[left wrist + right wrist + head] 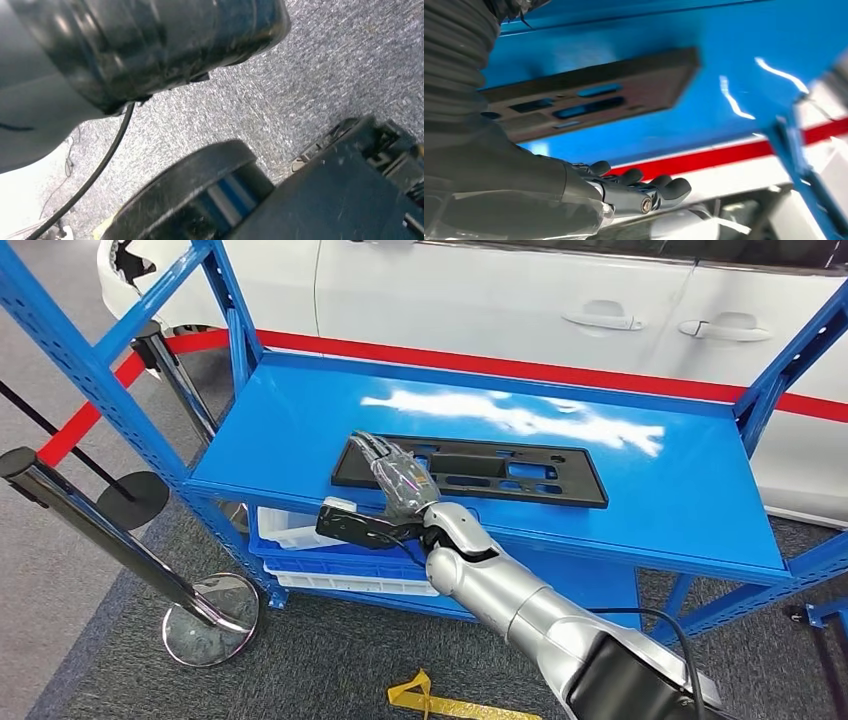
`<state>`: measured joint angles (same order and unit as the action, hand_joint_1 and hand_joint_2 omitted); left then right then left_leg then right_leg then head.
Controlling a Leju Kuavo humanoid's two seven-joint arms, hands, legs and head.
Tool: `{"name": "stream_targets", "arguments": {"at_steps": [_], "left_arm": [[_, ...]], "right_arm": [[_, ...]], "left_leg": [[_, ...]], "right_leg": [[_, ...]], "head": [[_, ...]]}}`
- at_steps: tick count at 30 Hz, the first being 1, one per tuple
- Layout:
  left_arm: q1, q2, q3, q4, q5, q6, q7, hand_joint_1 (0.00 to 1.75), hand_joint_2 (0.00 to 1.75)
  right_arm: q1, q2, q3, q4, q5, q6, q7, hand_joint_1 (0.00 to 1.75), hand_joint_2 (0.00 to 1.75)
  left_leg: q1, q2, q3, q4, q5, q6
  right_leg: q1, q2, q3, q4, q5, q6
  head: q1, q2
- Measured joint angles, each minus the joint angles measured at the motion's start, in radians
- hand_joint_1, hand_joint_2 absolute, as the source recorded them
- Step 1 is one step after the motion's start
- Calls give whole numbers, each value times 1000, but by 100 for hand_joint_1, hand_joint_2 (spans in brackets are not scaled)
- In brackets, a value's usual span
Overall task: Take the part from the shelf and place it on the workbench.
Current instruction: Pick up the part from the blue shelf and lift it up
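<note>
Head view: seen from above, a flat black slotted plastic panel (470, 470) lying on the top deck of the blue steel shelf (680, 490), near the deck's front edge and left of its middle. Reaching in over that front edge, the silver right arm, its right hand (398, 478) poised above the panel's left end with fingers extended and apart, holding nothing. Impossible to tell from here whether fingertips touch the plastic. Under the deck, white bins (300, 530) on the lower tier; behind the shelf, a white car (520, 290) with a red barrier belt strung in front of it; left of the shelf, a chrome stanchion (200, 620) on grey carpet.

Left wrist view: grey carpet (280, 100) and a black cable (95, 175), plus dark parts of the robot's own body. Left hand's state: cannot be told.

Right wrist view: blurred and turned, the same panel (589, 95) flat on the blue deck (749, 45), the right hand's dark fingers (639, 185) stretched out straight and clear of it, thumb apart, nothing held.

Step in hand, by all appearances: reaching for the part, not yet gripped. Best done by lowering onto the panel's left end, hooking fingers through a slot or over the near edge with the thumb beneath, then lifting level. Worth minding: a long, thin piece held at one end likely to sag or swing, and slick paint liable to let it slide away under a push.
</note>
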<state>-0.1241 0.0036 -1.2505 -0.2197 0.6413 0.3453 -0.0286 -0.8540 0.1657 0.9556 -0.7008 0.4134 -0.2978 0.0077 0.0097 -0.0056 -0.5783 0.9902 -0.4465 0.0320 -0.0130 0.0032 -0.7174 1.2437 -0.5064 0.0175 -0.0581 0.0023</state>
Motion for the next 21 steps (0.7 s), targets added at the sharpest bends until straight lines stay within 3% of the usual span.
{"name": "stream_targets", "arguments": {"at_steps": [2,4,8,10,12,13,14,15,16,18,19,21], "left_arm": [[0,-4,-1,0,-4,4,1,0,0],[-2,-6,-3,0,-8,11,2,0,0],[-3,-10,-8,0,-12,19,5,0,0],[-3,-11,-9,0,-13,23,10,0,0],[-4,-13,-10,0,-14,31,19,0,0],[-4,-14,-11,0,-15,35,25,0,0],[-4,-16,-13,0,-16,38,29,0,0],[-4,-16,-14,0,-17,40,33,0,0],[-4,-17,-15,0,-19,42,35,0,0],[-8,-17,-16,0,-22,45,37,0,0],[-10,-18,-16,0,-23,47,38,0,0],[-14,-19,-17,0,-22,50,37,0,0]], "right_arm": [[-17,9,0,34,22,4,20,0,175],[-32,17,3,62,45,8,39,0,175],[-42,30,15,110,64,11,55,0,175],[-51,38,20,130,70,23,62,0,175],[-58,47,25,150,72,45,74,0,175],[-59,50,28,160,73,54,81,0,175],[-58,52,30,169,73,61,87,0,175],[-58,55,31,176,73,65,91,0,175],[-59,58,31,181,73,66,94,0,175],[-63,65,32,192,74,67,97,0,175],[-65,67,33,198,76,67,100,0,175],[-66,69,37,210,85,67,109,0,175]], "left_leg": [[1,-1,-2,12,-10,-8],[-2,-1,-9,21,-15,-17],[1,1,-19,38,-30,-33],[3,2,-60,126,-80,-40],[3,1,-125,258,-132,-45],[3,1,-147,298,-138,-45],[3,1,-152,300,-126,-43],[3,1,-137,262,-95,-39],[2,1,-107,194,-56,-34],[-4,0,-45,68,-7,-24],[-7,-1,-28,34,0,-20],[-11,-2,-23,17,-2,-18]], "right_leg": [[-2,-1,61,-132,58,1],[1,0,91,-199,70,-6],[3,3,95,-209,71,-31],[1,3,97,-213,72,-41],[4,3,98,-213,71,-45],[6,3,98,-213,70,-46],[8,4,99,-212,70,-47],[10,6,100,-212,69,-47],[11,8,101,-212,69,-47],[13,12,103,-213,68,-45],[14,12,102,-214,69,-42],[13,12,101,-217,71,-34]], "head": [[0,0],[-1,0],[-5,0],[-7,0],[-9,0],[-9,0],[-9,0],[-9,0],[-9,0],[-8,0],[-9,0],[-9,0]]}}
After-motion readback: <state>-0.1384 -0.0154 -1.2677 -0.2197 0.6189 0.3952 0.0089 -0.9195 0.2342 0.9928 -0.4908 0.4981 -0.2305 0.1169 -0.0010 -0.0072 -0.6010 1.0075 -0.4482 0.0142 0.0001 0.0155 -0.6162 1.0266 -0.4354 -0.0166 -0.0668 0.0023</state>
